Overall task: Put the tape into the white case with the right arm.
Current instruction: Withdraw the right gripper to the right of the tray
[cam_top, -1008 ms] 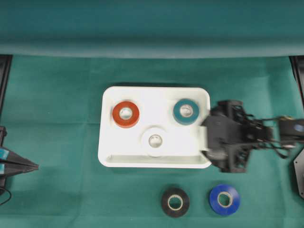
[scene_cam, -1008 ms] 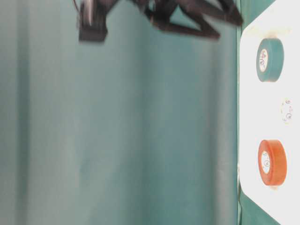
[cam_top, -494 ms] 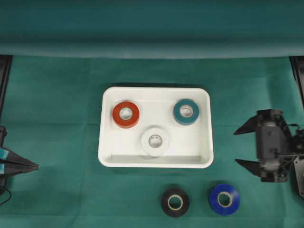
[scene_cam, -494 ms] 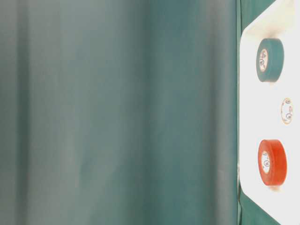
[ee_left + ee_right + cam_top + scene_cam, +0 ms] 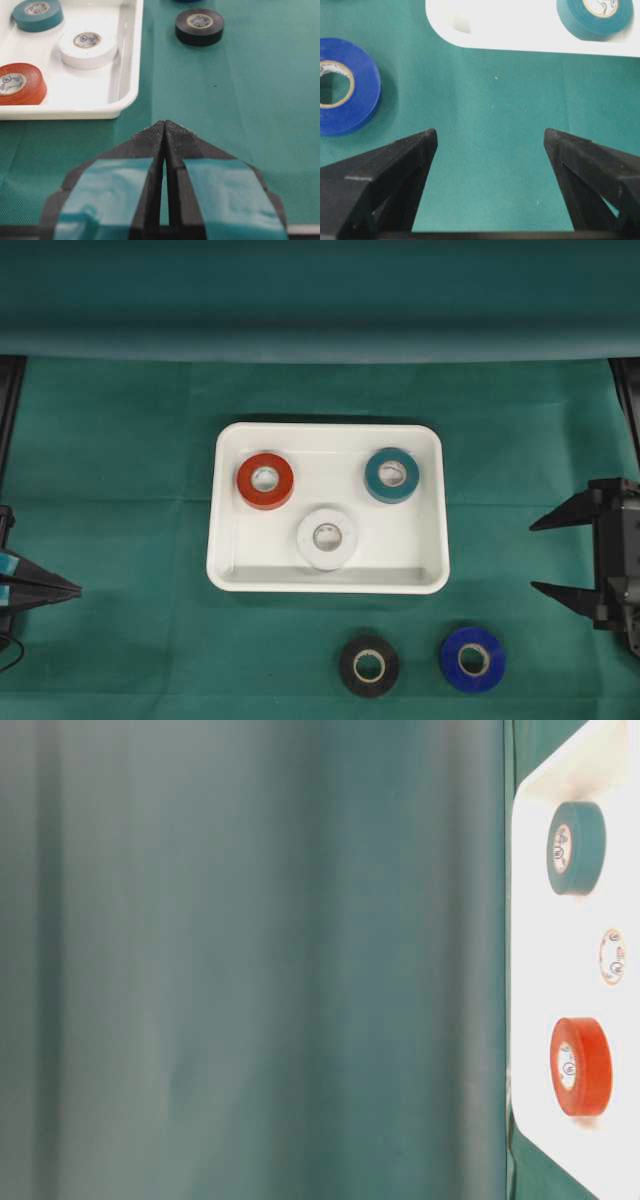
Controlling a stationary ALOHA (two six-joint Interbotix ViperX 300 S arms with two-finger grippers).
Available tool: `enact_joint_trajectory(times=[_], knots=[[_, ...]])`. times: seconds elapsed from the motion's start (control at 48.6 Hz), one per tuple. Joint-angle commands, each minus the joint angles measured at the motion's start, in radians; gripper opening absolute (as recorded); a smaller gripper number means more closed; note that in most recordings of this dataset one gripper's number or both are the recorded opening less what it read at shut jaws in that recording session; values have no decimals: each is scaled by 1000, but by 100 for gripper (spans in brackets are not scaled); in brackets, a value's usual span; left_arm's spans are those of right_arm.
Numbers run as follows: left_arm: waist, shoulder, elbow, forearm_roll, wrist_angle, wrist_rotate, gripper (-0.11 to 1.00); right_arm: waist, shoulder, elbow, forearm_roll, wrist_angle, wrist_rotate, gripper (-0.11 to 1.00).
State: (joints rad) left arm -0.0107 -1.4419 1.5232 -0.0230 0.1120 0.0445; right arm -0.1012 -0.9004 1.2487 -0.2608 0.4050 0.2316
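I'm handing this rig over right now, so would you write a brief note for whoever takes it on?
Right gripper: open, empty, at the right edge of the overhead view, clear of the white case.
Left gripper: shut, empty, parked at the left edge.
In the case: red tape, teal tape, white tape.
Left on the cloth below the case: black tape and blue tape, the blue one nearer the right gripper.

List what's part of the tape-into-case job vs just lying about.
Job:
white case
blue tape and black tape, outside the case
right claw, open

Lying about:
left claw, shut
green cloth
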Motion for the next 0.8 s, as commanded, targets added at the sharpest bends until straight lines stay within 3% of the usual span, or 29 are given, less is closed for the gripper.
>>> enact_joint_trajectory(times=[0.0,0.226,0.576,0.781], knots=[[0,8,-12,-2,-11,2,0,3,-9,-8,3,-5,0,73],[0,8,-12,-2,-11,2,0,37,-11,-8,5,-9,0,73],[0,8,-12,-2,-11,2,0,250,-11,-9,6,-5,2,72],[2,8,-12,-2,-11,2,0,296,-6,-11,6,-3,3,72]])
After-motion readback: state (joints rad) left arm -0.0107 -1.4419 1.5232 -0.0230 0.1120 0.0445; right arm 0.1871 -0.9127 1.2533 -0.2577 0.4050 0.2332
